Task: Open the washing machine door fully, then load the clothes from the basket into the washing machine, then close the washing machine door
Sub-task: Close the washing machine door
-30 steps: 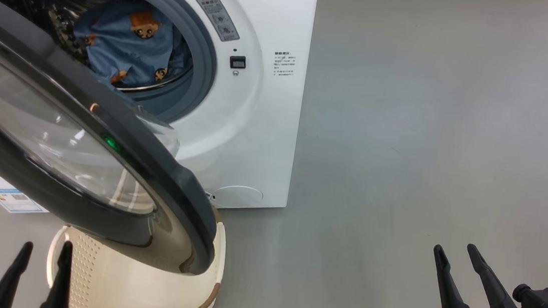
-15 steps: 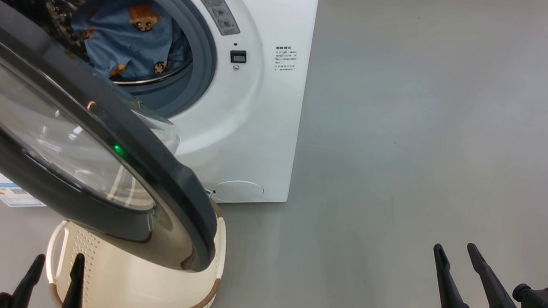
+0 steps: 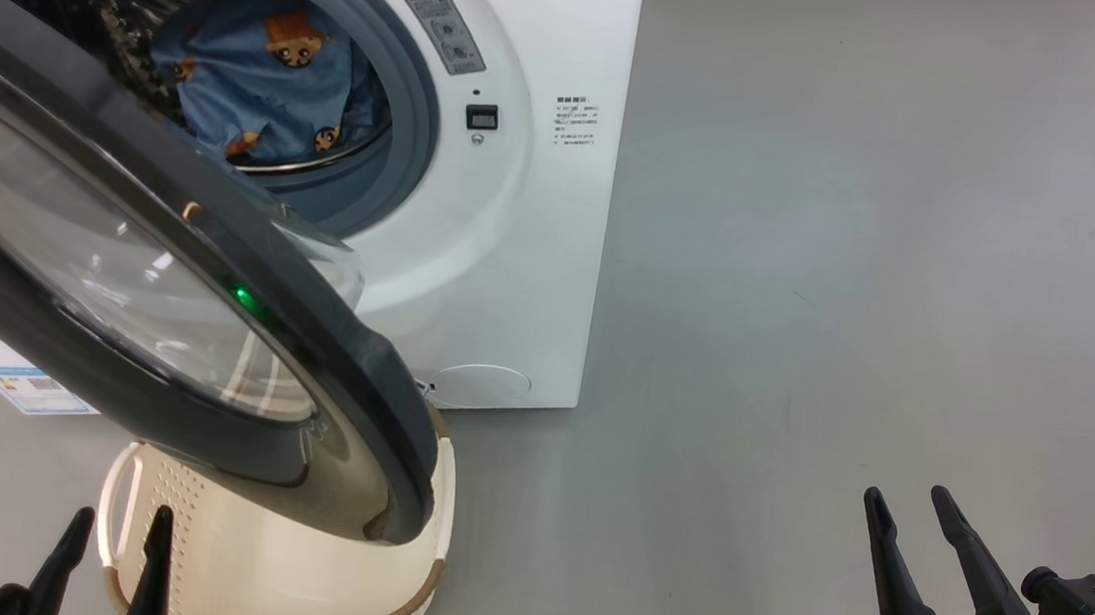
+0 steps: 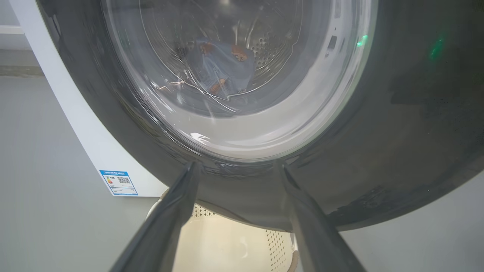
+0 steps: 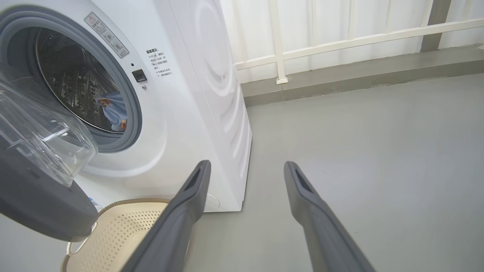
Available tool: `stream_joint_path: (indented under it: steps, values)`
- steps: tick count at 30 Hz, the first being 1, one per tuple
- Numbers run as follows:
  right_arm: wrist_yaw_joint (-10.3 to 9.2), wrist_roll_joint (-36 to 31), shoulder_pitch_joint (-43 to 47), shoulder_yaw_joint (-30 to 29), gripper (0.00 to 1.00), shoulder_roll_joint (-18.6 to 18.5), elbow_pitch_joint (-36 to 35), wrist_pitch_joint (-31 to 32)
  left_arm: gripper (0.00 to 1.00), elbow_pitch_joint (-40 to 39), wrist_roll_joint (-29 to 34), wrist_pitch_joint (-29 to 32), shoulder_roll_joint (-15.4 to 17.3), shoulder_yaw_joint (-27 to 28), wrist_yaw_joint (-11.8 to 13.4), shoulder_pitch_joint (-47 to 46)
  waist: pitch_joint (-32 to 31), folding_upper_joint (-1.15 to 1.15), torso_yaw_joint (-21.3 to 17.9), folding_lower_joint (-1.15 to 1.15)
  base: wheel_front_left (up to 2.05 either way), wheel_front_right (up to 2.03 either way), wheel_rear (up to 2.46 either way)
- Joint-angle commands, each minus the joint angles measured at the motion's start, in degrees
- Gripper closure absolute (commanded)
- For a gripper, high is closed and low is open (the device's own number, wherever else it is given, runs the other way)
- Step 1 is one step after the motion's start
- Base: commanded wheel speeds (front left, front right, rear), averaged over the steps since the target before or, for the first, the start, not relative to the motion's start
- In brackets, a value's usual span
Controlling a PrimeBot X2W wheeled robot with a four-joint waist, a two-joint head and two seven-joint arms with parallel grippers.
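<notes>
The white washing machine [image 3: 513, 244] stands at the upper left. Its black washing machine door [image 3: 341, 368] hangs part open, swung out over the cream basket [image 3: 280, 583]. Light-blue clothes [image 3: 258, 84] lie in the steel drum, also seen through the door glass [image 4: 223, 70] and past the gasket [image 5: 115, 109]. My left gripper [image 3: 121, 516] is open, low in front of the door's outer face. In the left wrist view its tips [image 4: 235, 164] flank the door's lower rim [image 4: 378, 170]; I cannot tell whether they touch it. My right gripper [image 3: 905, 495] is open and empty over the floor at the right.
Bare grey floor [image 3: 862, 278] spreads to the right of the machine. A white railing [image 5: 340, 37] on a low kerb closes the back. A blue label [image 4: 119, 182] marks the machine's lower front. The basket's visible inside [image 5: 124, 234] is bare plastic.
My left gripper has shifted slightly right and lower in the head view, then held still. The head view itself has wobbled a little. Door and right gripper stand as before.
</notes>
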Motion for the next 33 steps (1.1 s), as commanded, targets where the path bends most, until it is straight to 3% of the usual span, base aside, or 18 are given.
stream_joint_path:
  steps: [1,3,5,8,10,20,33]
  values:
    - [0.08,-0.22,0.12,0.94,0.0,-0.59,-1.22,-0.29,0.0,-1.36,-0.1,-0.37,0.76,1.86,-0.14,-1.74,-0.1,0.0,0.12,0.0,0.0,0.0,0.0]
    - [0.08,-0.17,0.14,0.96,0.01,-0.57,-1.15,-0.29,0.0,-1.38,-0.14,-0.37,0.7,1.67,-0.14,-1.71,-0.22,0.0,0.33,0.0,0.0,0.0,0.0]
    - [0.08,-0.12,0.15,1.02,0.51,-0.52,-1.04,-0.29,0.0,-1.36,-0.18,-0.37,0.61,1.47,-0.14,-1.7,-0.32,0.0,0.61,0.0,0.0,0.0,0.0]
    - [0.08,-0.02,-0.02,1.27,0.9,-0.41,-0.81,-0.29,0.0,-1.31,-0.23,-0.37,0.43,1.45,-0.14,-1.64,-0.56,0.0,1.15,0.0,0.0,0.0,0.0]
    - [0.08,0.09,-0.26,1.62,1.0,-0.27,-0.78,-0.29,0.0,-1.27,-0.22,-0.37,0.27,1.44,-0.14,-1.48,-0.82,0.0,1.63,0.0,0.0,0.0,0.0]
    - [0.08,0.05,-2.99,4.98,1.0,0.23,-2.89,-0.29,0.0,-1.21,-0.28,-0.37,-1.33,0.77,-0.14,-1.4,-2.23,0.0,5.36,0.0,0.0,0.0,0.0]
    - [0.08,-1.32,-10.5,14.22,1.0,1.5,-15.49,-0.29,0.0,-2.66,-0.1,-0.37,-1.87,0.13,-0.14,-0.57,-4.34,0.0,11.36,0.0,0.0,0.0,0.0]
